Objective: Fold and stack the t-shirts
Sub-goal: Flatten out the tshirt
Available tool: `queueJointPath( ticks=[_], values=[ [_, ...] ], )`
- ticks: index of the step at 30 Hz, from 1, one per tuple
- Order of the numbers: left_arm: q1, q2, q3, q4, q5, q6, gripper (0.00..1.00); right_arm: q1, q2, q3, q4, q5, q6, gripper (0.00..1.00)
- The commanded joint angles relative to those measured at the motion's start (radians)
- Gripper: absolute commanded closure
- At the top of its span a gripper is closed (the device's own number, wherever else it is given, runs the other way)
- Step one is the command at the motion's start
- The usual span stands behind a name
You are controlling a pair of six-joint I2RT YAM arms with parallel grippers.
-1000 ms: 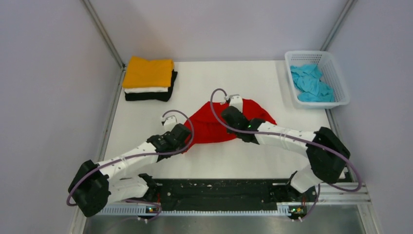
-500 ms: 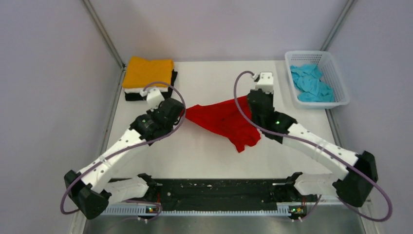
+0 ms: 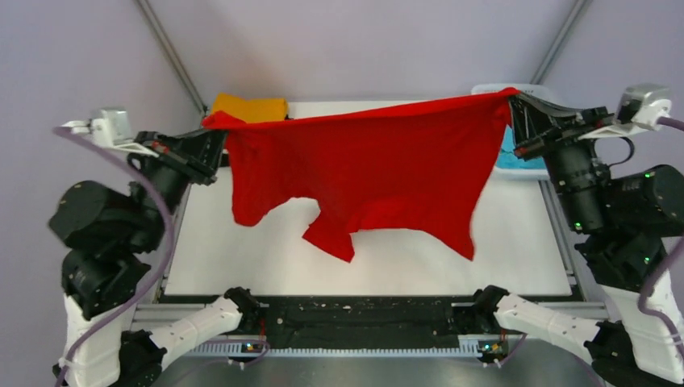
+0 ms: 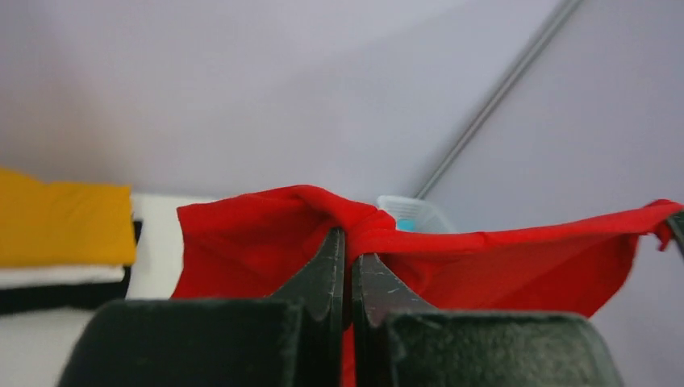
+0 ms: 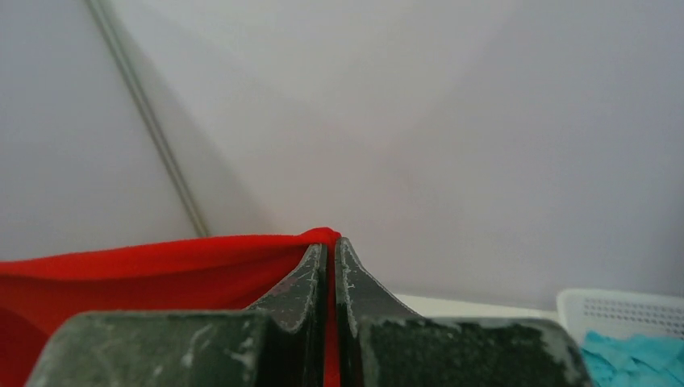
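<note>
3 done: folded stack [image 4: 60, 242] of orange-yellow, white, black at the far left. Red t-shirt [image 3: 363, 169] hangs stretched above the table [image 3: 242, 258] - left gripper [image 4: 348, 246] and right gripper [image 5: 329, 251] each pinch a top corner. Light blue t-shirt [image 5: 637, 355] crumpled in basket [image 5: 621, 305] - 2 left to fold.

White table [image 3: 403, 270]; at far left corner, folded orange-yellow shirt [image 3: 250, 107] over white shirt [image 4: 56, 276] over black shirt [image 4: 48, 297]; at far right corner, white lattice basket [image 5: 621, 309].
</note>
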Motion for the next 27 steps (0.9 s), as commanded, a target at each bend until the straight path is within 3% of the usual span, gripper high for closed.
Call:
queueJointPath(
  ticks=[1, 5, 8, 11, 15, 16, 18, 20, 23, 27],
  values=[
    [0.009, 0.056, 0.210, 0.009, 0.207, 0.146, 1.00, -0.007, -0.021, 0.116, -0.078, -0.250, 0.031, 1.00],
    [0.008, 0.089, 0.292, 0.012, 0.266, 0.188, 1.00, -0.007, -0.029, 0.169, -0.089, -0.311, 0.035, 1.00],
    [0.009, 0.129, 0.289, 0.045, 0.222, 0.229, 1.00, -0.007, 0.001, 0.174, -0.092, -0.244, 0.019, 1.00],
    [0.009, 0.230, 0.291, 0.062, 0.087, 0.291, 1.00, -0.008, 0.045, 0.141, -0.070, -0.072, -0.018, 1.00],
    [0.018, 0.431, 0.278, 0.139, -0.254, 0.400, 1.00, -0.008, 0.117, 0.005, 0.075, 0.254, -0.108, 1.00],
    [0.047, 0.489, 0.283, 0.150, -0.261, 0.411, 1.00, -0.007, 0.146, -0.036, 0.144, 0.341, -0.148, 1.00],
    [0.151, 0.617, 0.321, 0.121, -0.129, 0.370, 1.00, -0.037, 0.222, -0.096, 0.262, 0.467, -0.229, 1.00],
    [0.262, 0.757, 0.356, 0.128, -0.015, 0.326, 1.00, -0.144, 0.313, -0.112, 0.246, 0.423, -0.165, 1.00],
    [0.319, 1.027, 0.440, 0.189, -0.043, 0.354, 1.00, -0.337, 0.480, -0.126, 0.196, 0.227, 0.016, 1.00],
    [0.365, 1.414, 0.771, 0.123, 0.041, 0.346, 0.76, -0.452, 0.779, -0.085, 0.236, 0.114, 0.110, 1.00]
  ],
)
